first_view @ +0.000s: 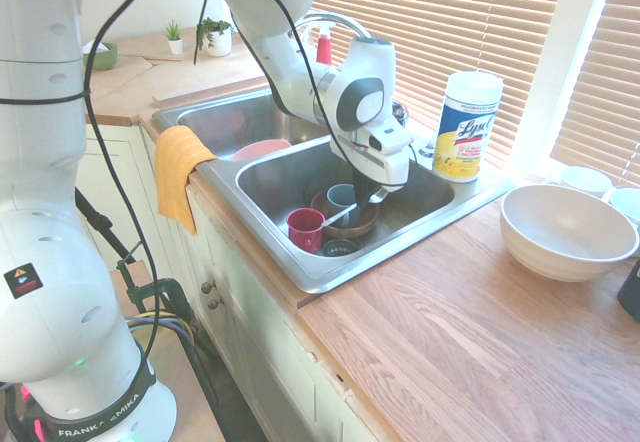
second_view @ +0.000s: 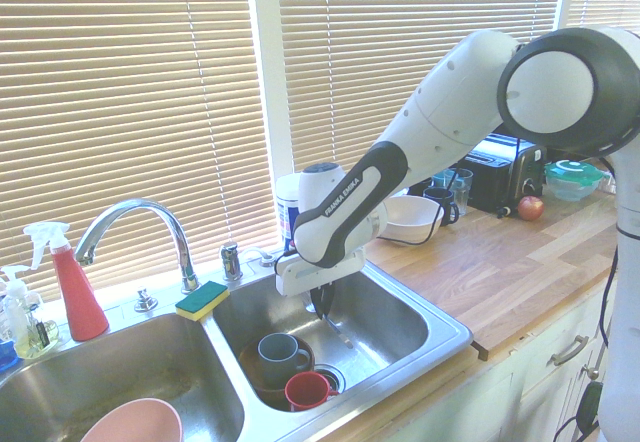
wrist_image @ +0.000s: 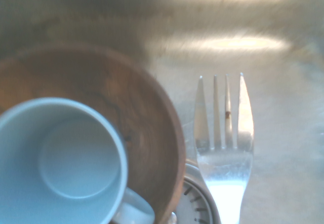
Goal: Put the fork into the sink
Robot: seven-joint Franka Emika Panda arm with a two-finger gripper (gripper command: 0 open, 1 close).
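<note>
Steel fork, four tines, seen close in wrist view rising from the bottom edge, tines pointing away over the basin floor. Second exterior view: slim shiny piece slanting down from the jaws, so judged held, not lying loose. Jaws pinching the fork handle; fingers themselves mostly hidden behind the gripper body, so grip read from the hanging fork, not from the fingers directly.

Gripper lowered well inside the right-hand basin of the double sink, below rim level. Fork tip hangs just beside the brown bowl with the grey-blue mug standing in it; red cup and drain near. Cannot tell if the tines touch the basin floor.

Step in hand (judgement): transport done, release pending. Fork is over the sink but not yet let go.

Next move calls for: spreading the jaws, then a straight lift clear of the basin. Drop looks short. Risk: fork landing on the bowl rim or clattering against the mug; a small shift toward bare steel first would avoid that.

Off-task on the wooden surface: white bowl; on the sink's metal ledge: Lysol wipes tub.
</note>
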